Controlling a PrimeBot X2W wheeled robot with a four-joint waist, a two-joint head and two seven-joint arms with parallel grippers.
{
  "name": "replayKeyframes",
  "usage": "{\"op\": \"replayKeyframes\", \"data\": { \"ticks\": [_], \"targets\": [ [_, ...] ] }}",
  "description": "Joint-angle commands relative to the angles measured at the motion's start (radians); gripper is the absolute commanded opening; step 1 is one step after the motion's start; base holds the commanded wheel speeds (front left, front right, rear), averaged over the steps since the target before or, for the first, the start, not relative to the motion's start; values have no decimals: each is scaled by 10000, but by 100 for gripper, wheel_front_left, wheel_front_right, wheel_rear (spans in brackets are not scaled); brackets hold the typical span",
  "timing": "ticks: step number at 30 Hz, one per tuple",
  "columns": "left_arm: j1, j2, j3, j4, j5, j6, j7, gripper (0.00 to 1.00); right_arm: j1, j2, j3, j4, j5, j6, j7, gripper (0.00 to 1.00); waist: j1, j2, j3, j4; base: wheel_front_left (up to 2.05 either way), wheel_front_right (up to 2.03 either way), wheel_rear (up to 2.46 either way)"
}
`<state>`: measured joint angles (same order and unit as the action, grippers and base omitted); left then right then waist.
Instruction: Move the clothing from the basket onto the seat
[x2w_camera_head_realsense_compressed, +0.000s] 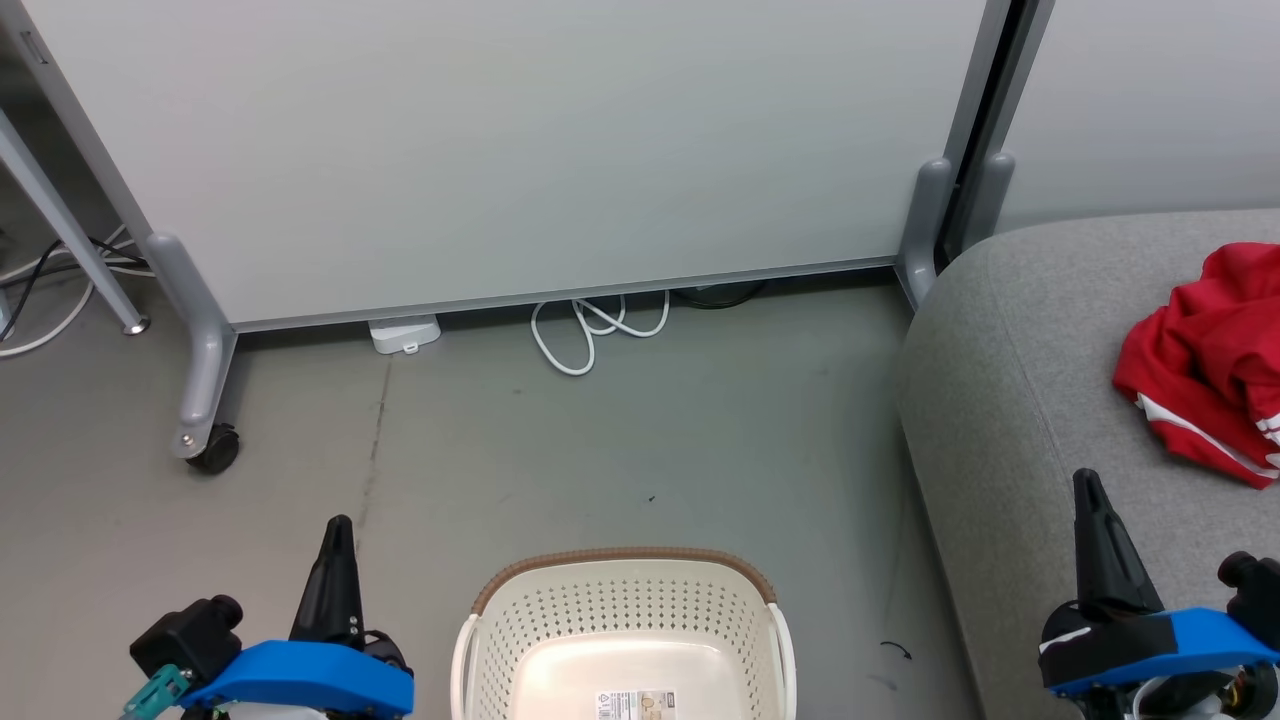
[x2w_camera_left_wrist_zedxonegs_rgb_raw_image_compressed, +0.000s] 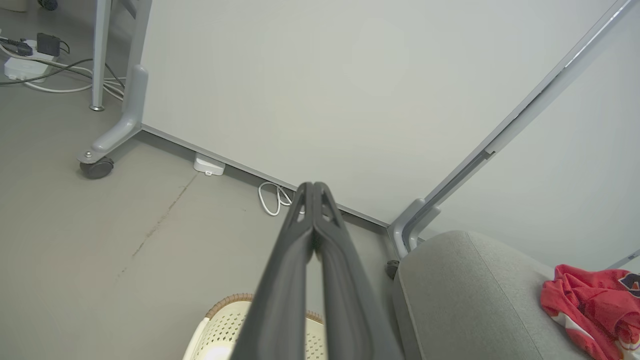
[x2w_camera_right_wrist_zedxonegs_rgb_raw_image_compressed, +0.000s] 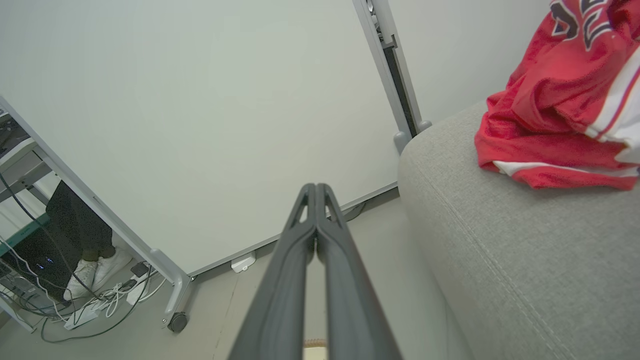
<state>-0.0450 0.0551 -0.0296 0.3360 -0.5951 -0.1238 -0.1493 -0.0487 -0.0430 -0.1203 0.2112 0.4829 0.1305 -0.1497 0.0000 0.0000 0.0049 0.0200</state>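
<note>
The clothing (x2w_camera_head_realsense_compressed: 1205, 360) lies in a crumpled red heap on the seat (x2w_camera_head_realsense_compressed: 1010, 420), at the far right, with white stripe trim along its near edge. In the right wrist view, black-and-white lettering shows on it. The basket (x2w_camera_head_realsense_compressed: 625, 560) stands on the floor (x2w_camera_head_realsense_compressed: 650, 440) at the near middle, left of the seat and apart from it. Its pale bottom shows, with a label (x2w_camera_head_realsense_compressed: 636, 703) stuck on it.

The left gripper (x2w_camera_head_realsense_compressed: 338, 522) hovers just left of the basket, its two fingers pressed together with nothing between them. The right gripper (x2w_camera_head_realsense_compressed: 1086, 478) shows against the seat's near part, near the clothing but apart from it, and is likewise closed on nothing.

At the far side stands a white panel (x2w_camera_head_realsense_compressed: 500, 150) on grey legs, one with a caster (x2w_camera_head_realsense_compressed: 213, 450). A white cable (x2w_camera_head_realsense_compressed: 590, 335) loops out from under the panel. In the right wrist view, a person's white shoes (x2w_camera_right_wrist_zedxonegs_rgb_raw_image_compressed: 97, 272) show past the panel's left end.
</note>
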Motion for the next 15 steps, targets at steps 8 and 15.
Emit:
{"op": "replayKeyframes", "data": {
  "ticks": [8, 15],
  "targets": [
    [-378, 1, 250, -286, -1420, -30, 356, 0, -280, -56, 15, -64, 1586, 1, 357, 0, 0, 0, -1, -17, 0, 0, 0],
    [-402, -2, 367, -350, -2243, -36, 569, 0, -326, -60, 20, -30, 2497, 2, 566, 0, 0, 0, -2, -28, 0, 0, 0]
  ]
}}
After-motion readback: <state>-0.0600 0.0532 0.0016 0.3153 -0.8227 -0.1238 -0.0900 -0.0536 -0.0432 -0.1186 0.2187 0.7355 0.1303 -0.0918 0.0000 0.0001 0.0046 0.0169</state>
